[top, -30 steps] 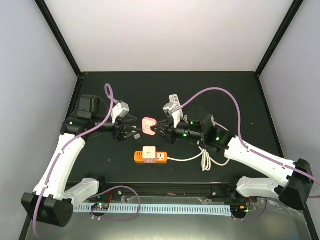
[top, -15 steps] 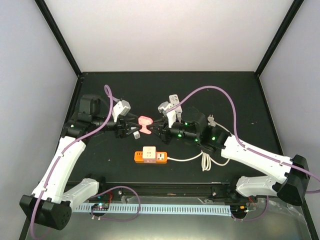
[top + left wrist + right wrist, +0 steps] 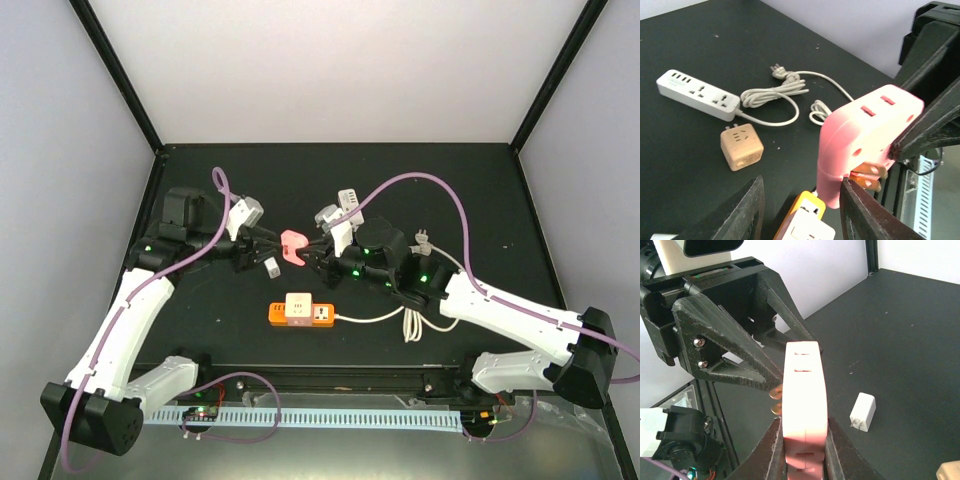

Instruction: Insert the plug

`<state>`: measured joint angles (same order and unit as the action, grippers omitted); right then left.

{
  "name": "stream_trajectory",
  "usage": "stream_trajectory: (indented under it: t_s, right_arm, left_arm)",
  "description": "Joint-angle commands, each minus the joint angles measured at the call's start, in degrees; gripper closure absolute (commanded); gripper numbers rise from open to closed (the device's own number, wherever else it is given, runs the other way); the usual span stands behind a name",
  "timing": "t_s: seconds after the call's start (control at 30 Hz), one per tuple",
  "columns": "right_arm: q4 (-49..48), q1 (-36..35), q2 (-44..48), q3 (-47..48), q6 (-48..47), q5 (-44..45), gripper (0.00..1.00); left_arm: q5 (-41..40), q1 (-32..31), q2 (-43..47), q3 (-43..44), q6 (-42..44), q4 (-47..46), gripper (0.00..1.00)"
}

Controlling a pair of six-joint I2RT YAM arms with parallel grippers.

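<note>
A pink plug adapter (image 3: 293, 241) with brass prongs is clamped between the fingers of my right gripper (image 3: 308, 253), above the table. In the right wrist view the gripper (image 3: 802, 427) pinches the plug (image 3: 802, 385) by its flat sides. My left gripper (image 3: 266, 243) is open and faces it. In the left wrist view the plug (image 3: 865, 127) hangs just above the right finger of that gripper (image 3: 801, 200), with nothing between the jaws. An orange power strip (image 3: 300, 313) carrying a white cube lies on the table below; it also shows in the left wrist view (image 3: 807, 222).
A small white charger (image 3: 271, 267) lies on the table under the grippers, also seen from the right wrist (image 3: 862, 411). A white power strip (image 3: 697, 92) lies at the back beside a beige cube adapter (image 3: 741, 148). A coiled white cable (image 3: 412, 318) lies to the right.
My left gripper has shifted slightly back above the white charger, which stays on the table, and moved towards the pink plug. My right gripper has carried the plug slightly left and back.
</note>
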<state>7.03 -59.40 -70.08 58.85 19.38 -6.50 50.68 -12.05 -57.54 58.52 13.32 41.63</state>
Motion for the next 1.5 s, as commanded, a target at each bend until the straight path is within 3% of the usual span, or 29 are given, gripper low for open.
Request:
stream_trajectory:
  t_s: [0.0,0.3,0.37,0.5,0.63,0.83,1.0,1.2,1.37,1.47]
  right_arm:
    - [-0.88,-1.49,1.72,1.3,-1.23,-2.07,0.99]
    - [-0.04,-1.48,3.38,-0.05,-1.24,-1.01,0.99]
    - [0.4,-1.51,3.81,-0.28,-1.28,-0.3,0.99]
    - [1.71,-1.5,4.83,-0.41,-1.18,1.43,0.99]
    - [1.63,-1.51,4.47,0.02,-1.27,1.47,0.99]
    - [0.62,-1.51,2.7,0.93,-0.34,-1.09,0.99]
    - [0.19,-1.5,2.43,0.95,0.04,-1.87,0.99]
    - [0.68,-1.51,3.2,0.03,0.18,-2.28,0.99]
    - [0.38,-1.46,4.37,-1.03,-0.29,-3.54,0.99]
    - [-0.03,-1.51,4.68,-1.72,-0.53,-4.85,0.99]
  left_arm:
    - [-10.54,0.63,-1.94,0.35,-1.97,-2.67,0.58]
    - [-13.05,2.3,-2.97,1.75,0.24,-1.41,0.56]
    - [-10.03,3.01,-2.55,2.22,4.42,0.83,0.45]
    - [1.14,2.94,-1.1,2.23,24.47,12.75,0.13]
    - [6.89,2.1,4.84,-2.24,25.48,11.34,0.01]
    - [5.61,-2.35,9.65,-4.31,12.46,-0.36,0.02]
    - [-0.36,-2.71,6.93,-4.22,4.27,-6.94,0.11]
    - [-4.51,-2.43,5.45,-4.11,3.11,-8.13,0.23]
    - [0.05,0.13,5.16,-3.41,5.97,-5.58,0.45]
    - [2.95,1.98,5.04,-2.33,7.03,-4.08,0.52]
